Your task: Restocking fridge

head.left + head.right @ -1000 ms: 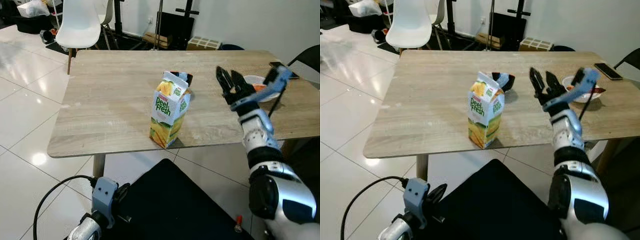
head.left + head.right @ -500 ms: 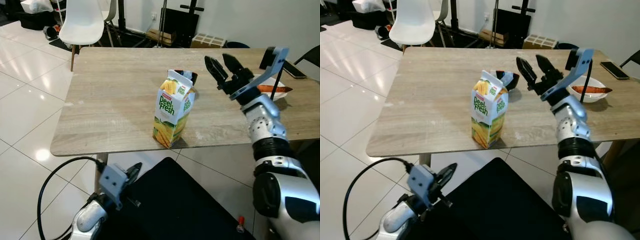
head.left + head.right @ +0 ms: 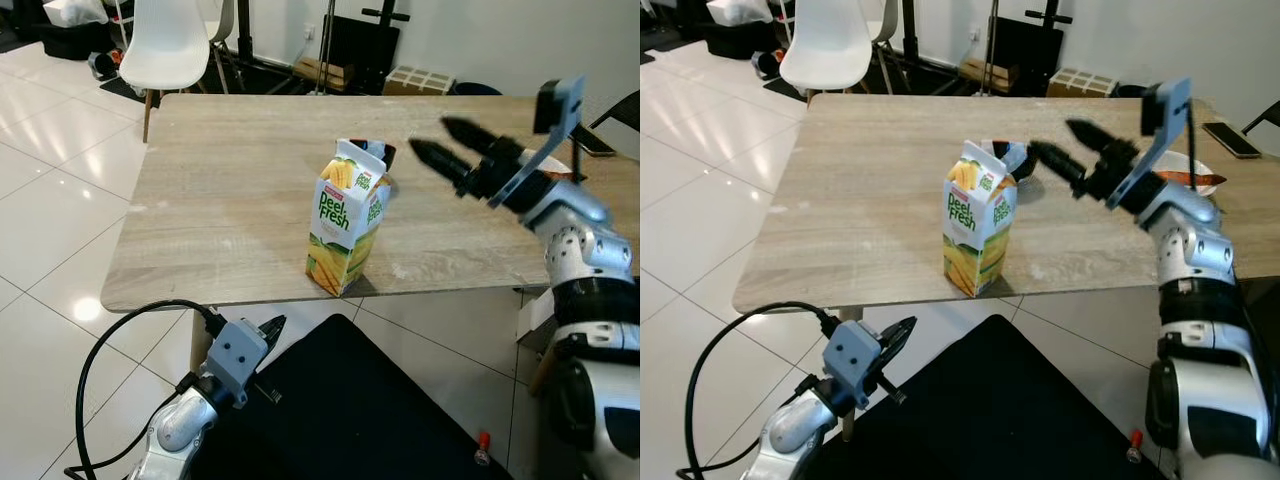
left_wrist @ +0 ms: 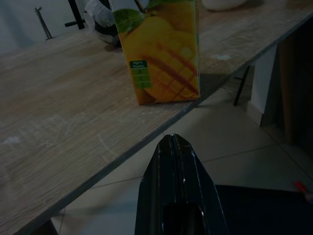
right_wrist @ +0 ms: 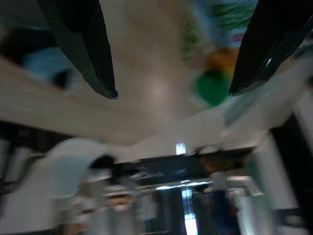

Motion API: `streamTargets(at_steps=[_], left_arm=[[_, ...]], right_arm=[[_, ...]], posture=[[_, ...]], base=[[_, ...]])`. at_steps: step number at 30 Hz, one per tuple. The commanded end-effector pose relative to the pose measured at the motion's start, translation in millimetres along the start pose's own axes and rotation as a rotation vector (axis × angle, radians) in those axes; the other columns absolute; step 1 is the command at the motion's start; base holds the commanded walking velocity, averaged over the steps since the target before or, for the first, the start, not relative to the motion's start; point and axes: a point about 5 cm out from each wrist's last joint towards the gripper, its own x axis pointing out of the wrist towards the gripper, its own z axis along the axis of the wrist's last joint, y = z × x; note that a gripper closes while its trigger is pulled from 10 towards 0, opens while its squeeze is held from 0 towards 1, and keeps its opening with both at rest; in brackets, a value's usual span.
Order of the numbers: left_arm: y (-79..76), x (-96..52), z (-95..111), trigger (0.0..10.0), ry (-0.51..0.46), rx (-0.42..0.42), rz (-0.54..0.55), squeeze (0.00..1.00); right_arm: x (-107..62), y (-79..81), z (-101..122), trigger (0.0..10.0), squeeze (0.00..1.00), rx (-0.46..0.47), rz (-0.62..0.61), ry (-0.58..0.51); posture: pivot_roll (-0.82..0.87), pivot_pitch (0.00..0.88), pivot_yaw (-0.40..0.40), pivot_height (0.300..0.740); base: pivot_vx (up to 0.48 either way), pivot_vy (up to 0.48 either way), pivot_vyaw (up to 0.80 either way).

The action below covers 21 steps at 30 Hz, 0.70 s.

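Observation:
A yellow and green mango juice carton [image 3: 345, 230] stands upright near the front edge of the wooden table [image 3: 220, 200]. My right gripper [image 3: 430, 138] hovers above the table to the carton's right. It is open, with its fingers pointing toward the carton's top and nothing between them. The right wrist view is blurred, with the carton [image 5: 215, 83] a green and orange smear between the spread fingers [image 5: 80, 44]. My left gripper [image 4: 175, 139] hangs low, just in front of the table's front edge, shut and empty, with the carton [image 4: 161, 54] ahead of it.
A dark bowl [image 3: 387, 153] sits just behind the carton. A white bowl [image 3: 1188, 172] with something orange and a phone [image 3: 1225, 141] lie at the table's right end. A white chair [image 3: 165, 45] stands at the far left corner. The floor is glossy tile.
My right gripper has swung from pointing away over the table to pointing left at the carton's top, still open. The left arm has lifted to just above the table's height.

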Motion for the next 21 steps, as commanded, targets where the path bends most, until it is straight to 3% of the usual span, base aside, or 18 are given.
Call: streamTargets(at_steps=[1,3,6,7,8,9,10,11,12,14,21], left_arm=[[1.1,-1.4,-3.3,10.0,0.025,-0.002,-0.01,0.0],[1.4,0.0,-2.8,10.0,0.026,-0.007,-0.013,0.0],[0.9,1.2,-2.2,10.0,0.025,-0.013,-0.02,0.0],[0.9,1.6,-2.0,10.0,0.025,-0.015,-0.02,0.0],[1.1,1.7,-1.8,10.0,0.024,-0.018,-0.019,0.0],[1.2,1.8,-1.7,10.0,0.024,-0.019,-0.018,0.0],[1.3,1.6,-2.0,10.0,0.026,-0.022,-0.015,0.0],[1.3,1.6,-2.0,10.0,0.026,-0.022,-0.015,0.0],[1.6,1.5,-2.1,10.0,0.027,-0.022,-0.012,0.0],[1.7,0.8,-2.7,10.0,0.031,-0.02,-0.009,0.0],[1.3,1.3,-2.4,10.0,0.022,-0.029,-0.006,0.0]], right_arm=[[3.5,12.2,2.4,10.0,1.0,0.013,0.088,0.001],[10.4,22.2,3.5,10.0,0.97,0.037,0.138,-0.017],[17.9,31.9,4.9,10.0,0.43,0.073,0.183,-0.039],[19.4,34.4,5.2,10.0,0.43,0.081,0.197,-0.043],[20.7,35.9,5.7,10.0,0.31,0.086,0.202,-0.047],[21.3,36.4,5.9,10.0,0.31,0.088,0.202,-0.049],[21.2,37.9,6.6,10.0,0.18,0.097,0.205,-0.049],[21.2,37.9,6.6,10.0,0.18,0.097,0.205,-0.049],[21.6,39.0,6.5,10.0,0.06,0.094,0.209,-0.043],[24.3,43.7,3.2,10.0,0.0,0.081,0.224,-0.024],[38.2,51.2,-9.2,10.0,0.0,0.046,0.166,-0.017]], posture=[[-0.03,0.082,-0.053,0.74],[-0.03,0.082,-0.052,0.74],[-0.03,0.077,-0.051,0.74],[-0.03,0.077,-0.051,0.74],[-0.03,0.077,-0.051,0.74],[-0.03,0.077,-0.051,0.74],[-0.03,0.074,-0.053,0.74],[-0.03,0.074,-0.053,0.74],[-0.03,0.074,-0.053,0.74],[-0.03,0.07,-0.055,0.74],[-0.03,0.072,-0.05,0.74]], base=[[0.0,0.0,0.0],[0.0,0.0,0.0],[0.0,0.0,0.0],[0.0,0.0,0.0],[0.0,0.0,0.0],[0.0,0.0,0.0],[0.0,0.0,0.0],[0.0,0.0,0.0],[0.0,0.0,0.0],[0.0,0.0,0.0],[0.0,0.0,0.0]])
